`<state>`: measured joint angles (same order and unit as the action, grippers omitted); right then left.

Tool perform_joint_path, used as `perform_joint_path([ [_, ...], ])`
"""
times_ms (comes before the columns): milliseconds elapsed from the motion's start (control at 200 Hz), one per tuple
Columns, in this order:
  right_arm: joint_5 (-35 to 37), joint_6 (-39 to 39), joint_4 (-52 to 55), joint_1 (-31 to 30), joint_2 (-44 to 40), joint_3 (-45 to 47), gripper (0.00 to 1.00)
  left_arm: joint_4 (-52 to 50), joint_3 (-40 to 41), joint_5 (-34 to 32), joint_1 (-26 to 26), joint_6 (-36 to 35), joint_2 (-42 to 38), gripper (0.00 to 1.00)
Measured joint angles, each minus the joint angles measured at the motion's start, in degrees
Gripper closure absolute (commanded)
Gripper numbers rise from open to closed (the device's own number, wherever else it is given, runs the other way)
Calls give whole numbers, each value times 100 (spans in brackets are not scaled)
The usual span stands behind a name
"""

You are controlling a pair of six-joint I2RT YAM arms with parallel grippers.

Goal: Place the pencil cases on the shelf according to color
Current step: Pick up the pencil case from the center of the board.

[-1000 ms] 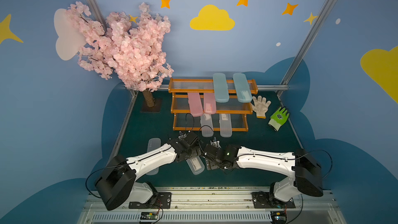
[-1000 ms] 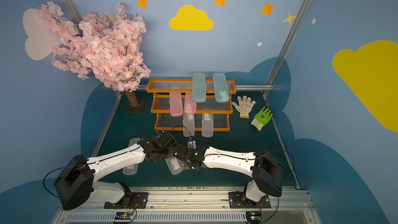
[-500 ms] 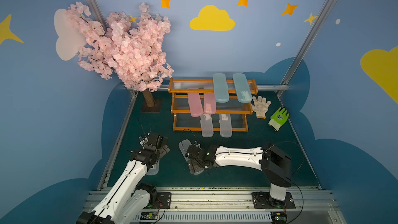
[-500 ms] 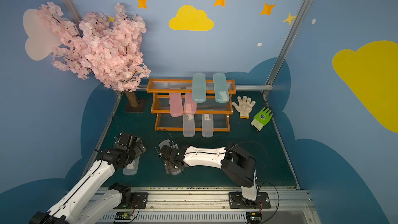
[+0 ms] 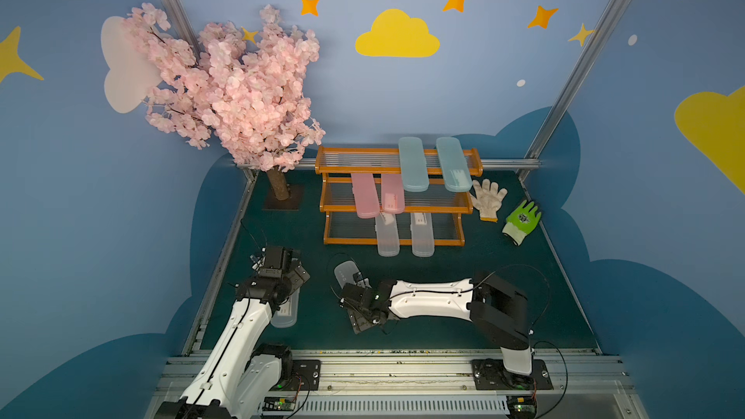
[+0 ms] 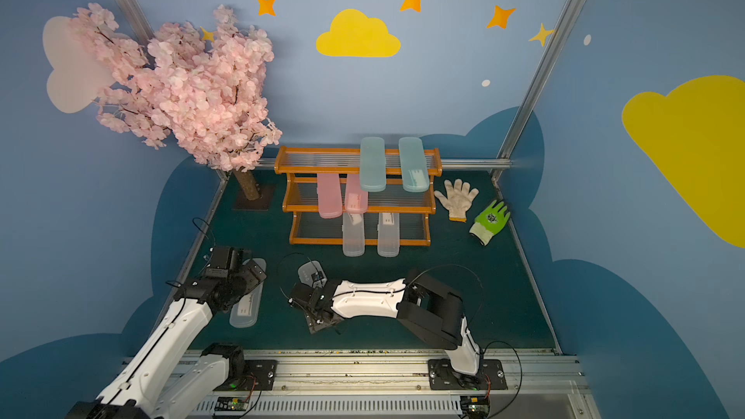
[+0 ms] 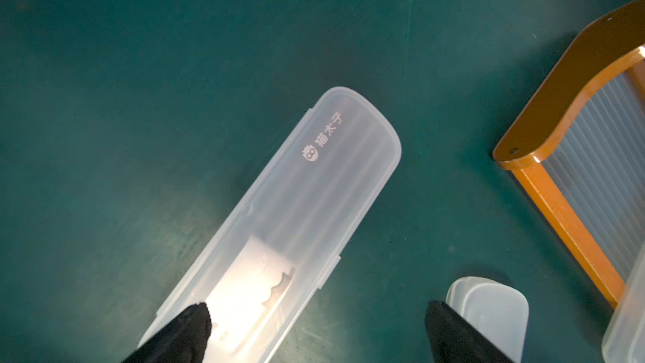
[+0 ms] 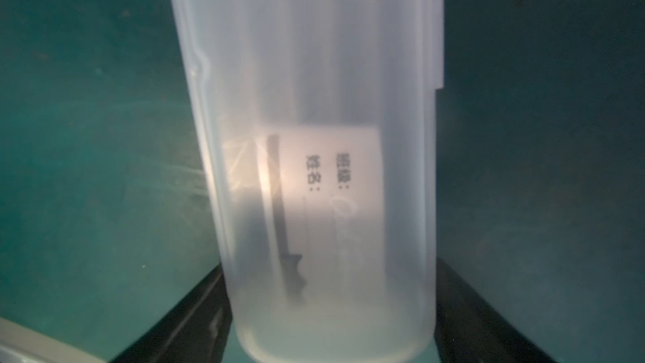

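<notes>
left pincer (image 7: 317, 312) withdrawn, right pincer (image 8: 330, 303) astride clear case (image 8: 314, 82)

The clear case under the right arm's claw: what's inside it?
A white printed card and a dark thin strip show through the clear case; cloudy plastic hides anything else.

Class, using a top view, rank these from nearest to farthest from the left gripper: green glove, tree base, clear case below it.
1. Clear case, under the left gripper.
2. Tree base, back left corner.
3. Green glove, far right side.
</notes>
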<state>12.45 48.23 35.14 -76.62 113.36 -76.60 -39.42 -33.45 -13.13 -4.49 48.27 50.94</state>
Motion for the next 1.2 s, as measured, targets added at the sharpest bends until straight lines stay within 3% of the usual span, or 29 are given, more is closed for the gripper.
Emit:
perform_joint_path([
  [240, 299, 251, 50, -13, -153, 153, 44, 129, 247, 223, -9, -55, -155, 0],
  [411, 498, 317, 192, 114, -533, 131, 46, 129, 247, 168, -120, -109, -291, 0],
  [576, 409, 208, 245, 503, -501, -542, 48, 129, 247, 48, -240, -149, -262, 0],
  [821, 210, 0, 328, 988, 638, -2166, 50, 251, 326, -15, -271, -142, -293, 0],
  [1202, 527, 85, 619, 1248, 1884, -3499, 52, 369, 328, -149, -330, -275, -157, 0],
])
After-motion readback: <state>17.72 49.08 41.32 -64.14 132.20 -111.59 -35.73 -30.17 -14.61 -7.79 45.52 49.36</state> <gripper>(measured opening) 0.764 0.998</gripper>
